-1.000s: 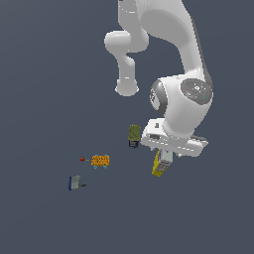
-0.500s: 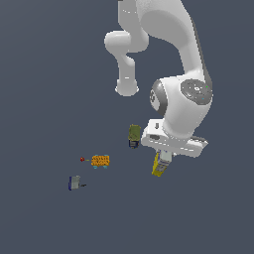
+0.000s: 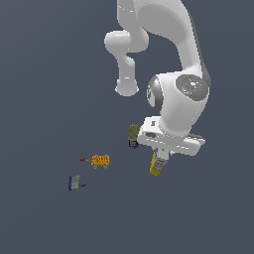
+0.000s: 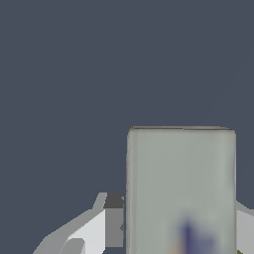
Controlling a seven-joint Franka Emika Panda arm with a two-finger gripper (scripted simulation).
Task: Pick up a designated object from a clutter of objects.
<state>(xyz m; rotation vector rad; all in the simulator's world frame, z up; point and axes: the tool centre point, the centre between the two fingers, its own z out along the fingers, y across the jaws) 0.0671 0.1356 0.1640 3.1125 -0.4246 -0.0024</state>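
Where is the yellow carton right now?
The yellow carton hangs under the pincer, toward the exterior view's right, right of the orange block.

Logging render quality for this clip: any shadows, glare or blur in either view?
Exterior view: flat, even lighting, no cast shadows on the ground, small items coarse but legible, the carton partly hidden under the gripper. Wrist view: carton fills the foreground, its print smeared and unreadable; no glare.

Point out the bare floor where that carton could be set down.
Bare floor lies wide on the exterior view's left, beyond the orange block and grey-blue box, and below the yellow carton. Crowded: between the olive-green box and gripper.
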